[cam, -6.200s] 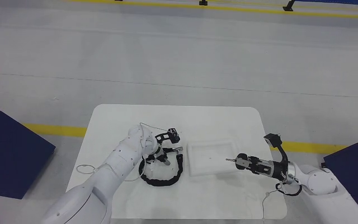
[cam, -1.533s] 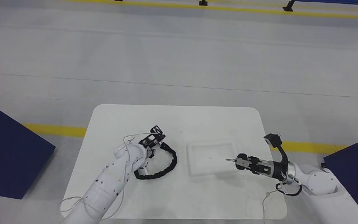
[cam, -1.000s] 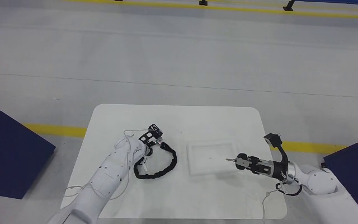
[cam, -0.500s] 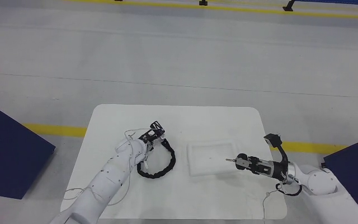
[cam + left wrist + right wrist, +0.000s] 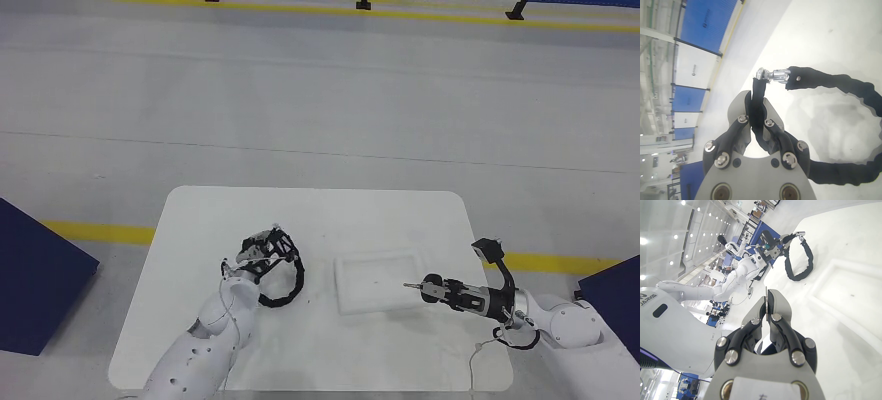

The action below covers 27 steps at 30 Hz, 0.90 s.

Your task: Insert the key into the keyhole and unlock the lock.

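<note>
While the right arm has kept still through all the earlier frames, the left arm has been the one at work. The left gripper (image 5: 756, 96) is clamped on a black fabric strap at one end of the lock (image 5: 848, 83), a chain in a black fabric sleeve. A shiny metal pin (image 5: 779, 75) juts from the sleeve's other end and meets the strap just beyond the fingertips.

Seen from above, the left gripper (image 5: 268, 245) sits over the left half of the white worktop (image 5: 200, 250), with the lock (image 5: 290, 285) curling below it in a small loop, near the left side of the tray (image 5: 375, 285) but apart from it. About six seconds ago the lock lay flat in a wider loop with the arm bent over it. Since then the gripped end has been raised and the loop drawn tighter, and in the last half second the forearm has swung in towards the near edge.

From the right wrist, the lock (image 5: 808, 256) hangs from the left gripper (image 5: 784, 242) with its lowest curve on the worktop.

The right gripper (image 5: 768, 298) is pinched shut on the key (image 5: 766, 300), seen edge-on as a thin metal strip. From above, the right gripper (image 5: 425, 288) hovers at the tray's right edge, the key (image 5: 410, 286) pointing towards the lock, well apart from it
</note>
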Each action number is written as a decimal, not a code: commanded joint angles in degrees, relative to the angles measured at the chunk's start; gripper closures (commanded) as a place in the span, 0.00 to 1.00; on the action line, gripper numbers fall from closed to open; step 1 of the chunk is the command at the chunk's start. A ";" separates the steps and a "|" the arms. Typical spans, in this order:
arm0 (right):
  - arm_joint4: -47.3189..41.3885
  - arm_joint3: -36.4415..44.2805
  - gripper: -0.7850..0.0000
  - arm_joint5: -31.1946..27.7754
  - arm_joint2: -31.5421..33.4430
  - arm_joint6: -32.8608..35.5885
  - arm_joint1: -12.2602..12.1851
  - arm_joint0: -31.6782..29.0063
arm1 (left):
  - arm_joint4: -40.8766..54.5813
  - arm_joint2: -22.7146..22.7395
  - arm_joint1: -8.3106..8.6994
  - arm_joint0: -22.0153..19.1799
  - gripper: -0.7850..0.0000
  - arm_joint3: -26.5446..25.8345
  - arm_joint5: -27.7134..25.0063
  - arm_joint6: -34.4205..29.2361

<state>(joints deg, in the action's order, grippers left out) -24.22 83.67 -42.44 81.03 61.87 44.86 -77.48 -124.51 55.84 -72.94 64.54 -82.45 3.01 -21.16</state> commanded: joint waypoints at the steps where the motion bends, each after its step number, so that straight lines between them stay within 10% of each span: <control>1: 0.00 0.00 1.00 0.00 0.00 0.00 0.00 0.00 | -5.91 0.48 0.51 2.77 1.00 -3.28 2.40 1.15; 15: 0.00 0.00 1.00 0.00 0.00 0.00 0.00 0.00 | -39.69 0.93 2.74 15.67 1.00 -15.03 14.31 9.52; 27: 0.00 0.00 1.00 0.00 0.00 0.00 0.00 0.00 | -40.92 2.28 3.07 18.59 1.00 -16.54 16.96 13.29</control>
<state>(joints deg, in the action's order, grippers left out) -24.22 83.67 -42.44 81.03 61.87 44.86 -77.48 -165.42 58.12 -69.88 83.14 -98.99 19.98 -7.87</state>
